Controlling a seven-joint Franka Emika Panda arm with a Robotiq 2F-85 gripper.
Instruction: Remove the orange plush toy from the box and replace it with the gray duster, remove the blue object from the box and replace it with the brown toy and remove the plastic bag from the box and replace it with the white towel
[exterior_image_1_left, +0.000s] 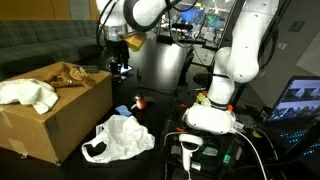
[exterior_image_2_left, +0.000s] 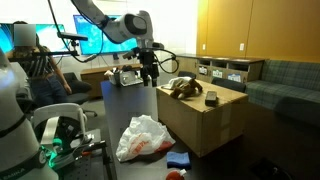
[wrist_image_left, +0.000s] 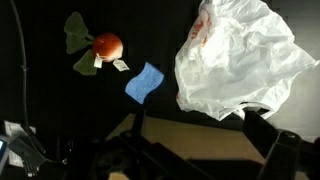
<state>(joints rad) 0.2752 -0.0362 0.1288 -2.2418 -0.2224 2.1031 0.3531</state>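
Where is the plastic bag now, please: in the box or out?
Out: the plastic bag lies crumpled on the dark surface beside the box.

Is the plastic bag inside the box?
No, the plastic bag lies crumpled outside the box, next to its side wall.

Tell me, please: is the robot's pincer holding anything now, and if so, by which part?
Nothing is held. The pincer hangs open in the air beside the large brown cardboard box, with nothing between its fingers.

A robotics lab: a white robot arm (exterior_image_1_left: 240, 55), glowing monitors (exterior_image_2_left: 90, 42), a gray sofa (exterior_image_1_left: 40, 40).
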